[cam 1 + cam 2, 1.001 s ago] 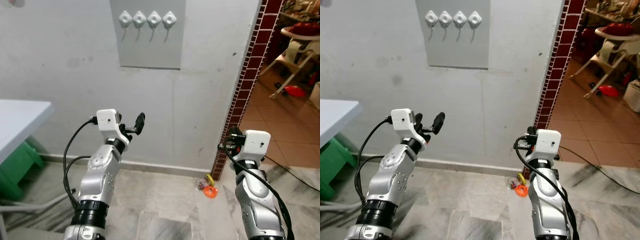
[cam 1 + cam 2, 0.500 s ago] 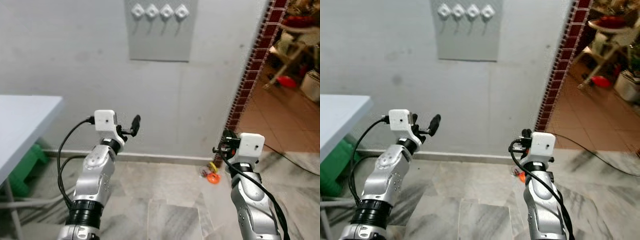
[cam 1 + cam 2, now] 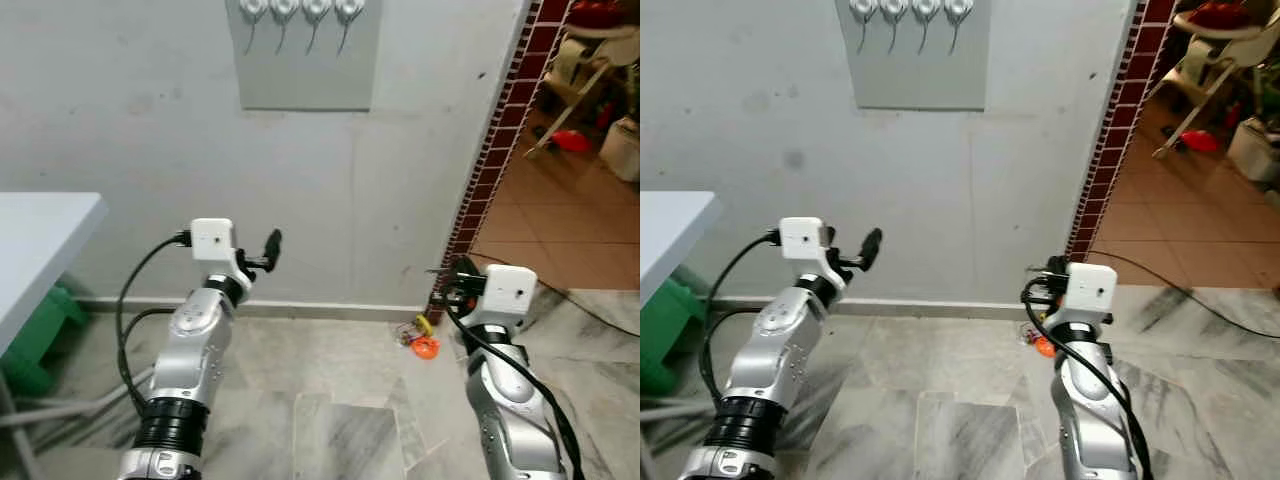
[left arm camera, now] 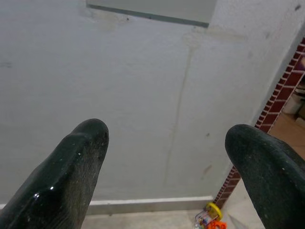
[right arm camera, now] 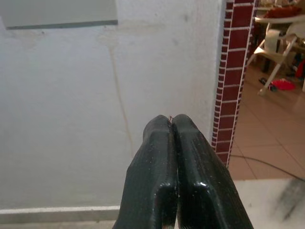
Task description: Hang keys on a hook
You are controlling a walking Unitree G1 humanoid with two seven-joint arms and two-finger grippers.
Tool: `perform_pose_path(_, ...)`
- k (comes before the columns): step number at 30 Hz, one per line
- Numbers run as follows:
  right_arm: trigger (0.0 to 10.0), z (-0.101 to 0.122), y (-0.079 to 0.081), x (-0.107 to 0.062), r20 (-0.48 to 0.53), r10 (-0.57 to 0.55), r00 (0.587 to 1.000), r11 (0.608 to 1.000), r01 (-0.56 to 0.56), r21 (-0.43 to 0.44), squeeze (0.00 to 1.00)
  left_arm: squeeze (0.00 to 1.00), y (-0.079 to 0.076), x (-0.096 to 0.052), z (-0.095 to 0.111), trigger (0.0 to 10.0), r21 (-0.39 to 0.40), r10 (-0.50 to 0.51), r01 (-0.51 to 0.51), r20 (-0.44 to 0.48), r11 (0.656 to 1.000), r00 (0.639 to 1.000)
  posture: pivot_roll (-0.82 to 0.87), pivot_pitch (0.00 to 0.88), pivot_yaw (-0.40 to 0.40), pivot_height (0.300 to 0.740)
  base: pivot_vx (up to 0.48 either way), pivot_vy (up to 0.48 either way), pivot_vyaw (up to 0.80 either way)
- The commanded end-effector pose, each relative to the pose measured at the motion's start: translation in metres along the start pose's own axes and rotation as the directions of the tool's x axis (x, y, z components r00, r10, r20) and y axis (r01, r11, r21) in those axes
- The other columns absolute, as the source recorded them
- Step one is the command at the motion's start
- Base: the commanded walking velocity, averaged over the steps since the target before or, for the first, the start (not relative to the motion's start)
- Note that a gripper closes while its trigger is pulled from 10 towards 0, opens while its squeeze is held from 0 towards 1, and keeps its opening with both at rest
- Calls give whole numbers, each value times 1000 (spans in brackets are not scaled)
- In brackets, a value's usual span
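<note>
A: Overhead, from the left eye view: the keys [image 3: 421, 340], a small bright cluster with orange and yellow tags, lie on the marble floor [image 3: 330, 420] at the foot of the brick edging [image 3: 495, 150], close to the wall. The hooks [image 3: 296, 12], four pale curved pegs on a grey panel, sit high on the plaster wall, well apart from the keys. The left gripper [image 3: 262, 250] hangs in mid-air before the wall; the right gripper [image 3: 447, 285] is raised near the brick edging.

B: And the right eye view?

A: Same scene; a white table [image 3: 665, 225] edges in on the robot's left, a green stool [image 3: 658, 330] beneath it.

B: The left wrist view?

A: Its two glossy black fingers [image 4: 71, 167] are spread wide with nothing between them; the keys show small below, beside the brick.

B: The right wrist view?

A: The rounded pads [image 5: 157, 181] are pressed flat together, holding nothing.

B: The risk?

A: Likely a fumbled pickup: small, loose metal on smooth stone may skid from long fingers, and the corner crowds the approach.
</note>
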State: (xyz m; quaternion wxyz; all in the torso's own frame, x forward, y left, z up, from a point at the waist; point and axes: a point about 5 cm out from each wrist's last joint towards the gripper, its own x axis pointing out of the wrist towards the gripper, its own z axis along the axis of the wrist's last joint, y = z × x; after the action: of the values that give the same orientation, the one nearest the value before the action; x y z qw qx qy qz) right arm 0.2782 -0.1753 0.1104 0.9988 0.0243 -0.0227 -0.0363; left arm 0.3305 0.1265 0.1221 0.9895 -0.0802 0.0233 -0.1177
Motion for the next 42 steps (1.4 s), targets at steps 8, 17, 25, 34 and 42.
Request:
perform_pose_path(8,10000,16,6,3,66,38,997,999,-38,1,0,0,4,-8,19,10000,69,-55,49,81,996,995,-111,0,32,740,0,0,0)
perform_pose_path(17,10000,12,6,6,44,109,993,993,-107,-46,0,0,9,-19,5,10000,113,-37,30,62,993,997,-99,0,24,740,0,0,0)
perform_pose_path(25,10000,21,11,12,73,132,989,991,-130,-38,0,0,11,-19,20,10000,95,-26,16,110,995,994,-79,0,12,740,0,0,0)
perform_pose_path(34,10000,20,13,17,79,147,986,989,-145,-34,0,0,18,-16,20,10000,108,-24,15,88,994,996,-67,0,7,740,0,0,0)
perform_pose_path(42,10000,20,15,17,83,142,986,990,-141,-23,0,0,15,-15,19,10000,98,-28,20,81,995,996,-71,0,5,740,0,0,0)
